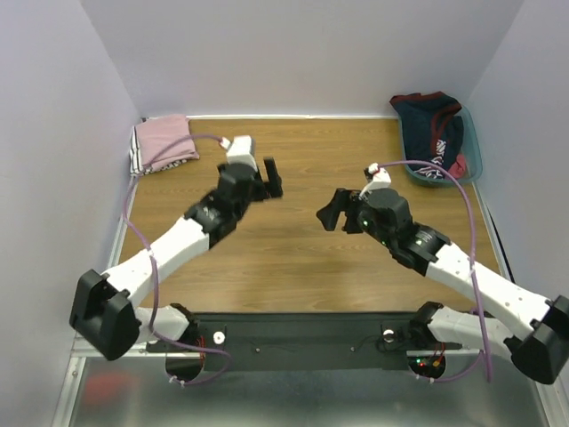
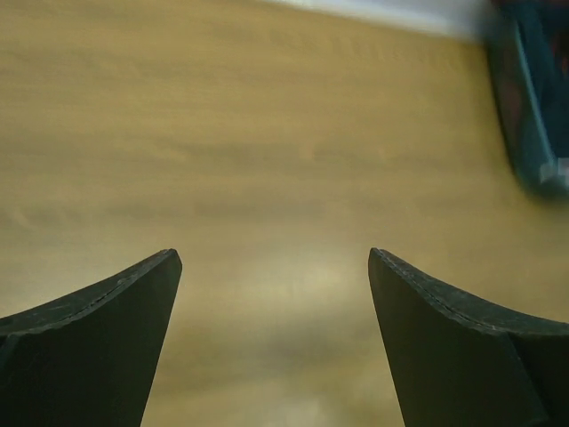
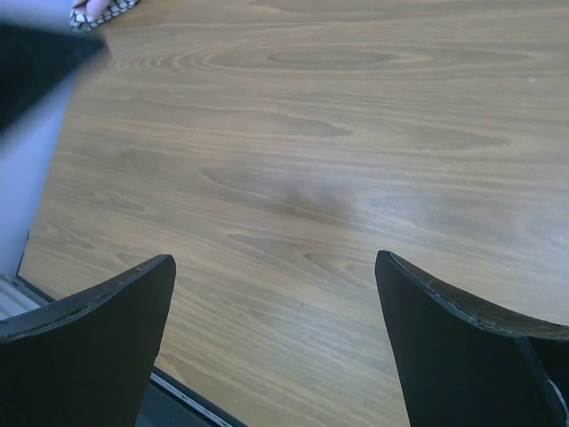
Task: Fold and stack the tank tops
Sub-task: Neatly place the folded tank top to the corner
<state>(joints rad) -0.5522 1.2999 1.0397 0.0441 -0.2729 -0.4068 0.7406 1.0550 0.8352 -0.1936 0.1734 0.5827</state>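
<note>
The tank tops lie folded in a stack at the back left corner. The pink-mauve one point(image 1: 166, 140) is on top, and the striped one point(image 1: 136, 162) shows only as an edge beneath it. In the right wrist view a scrap of that stack point(image 3: 102, 9) peeks in at the top left. My left gripper point(image 1: 269, 181) hangs open over bare wood right of the stack, holding nothing point(image 2: 274, 258). My right gripper point(image 1: 327, 213) is open too and faces the left one across mid-table, with only wood between its fingers point(image 3: 274, 260).
A teal basket point(image 1: 472, 153) at the back right holds dark navy-and-red clothing point(image 1: 433, 124); its blurred edge point(image 2: 533, 107) shows in the left wrist view. White walls close in the table on three sides. The table's near edge point(image 3: 178, 391) lies between the right gripper and the arm bases.
</note>
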